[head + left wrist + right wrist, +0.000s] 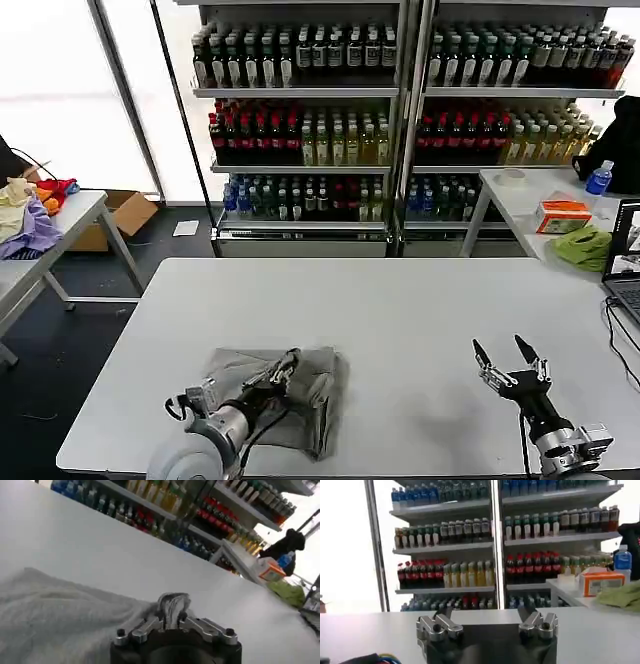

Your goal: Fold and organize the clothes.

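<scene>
Left gripper [288, 368] down on crumpled grey shirt [318, 400], closed, pinching a fold of cloth [172, 605] between fingertips. Shirt bunched under and behind that gripper, near front edge of white counter [400, 310]. Right gripper [508, 356] well apart from shirt, above bare counter, fingers [436, 626] spread wide, holding nothing.

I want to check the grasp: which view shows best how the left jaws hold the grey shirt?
The left wrist view: there the left gripper has its jaws shut on a bunched fold of the grey shirt. The head view shows the whole shirt on the table, but the grasp is small there.
</scene>
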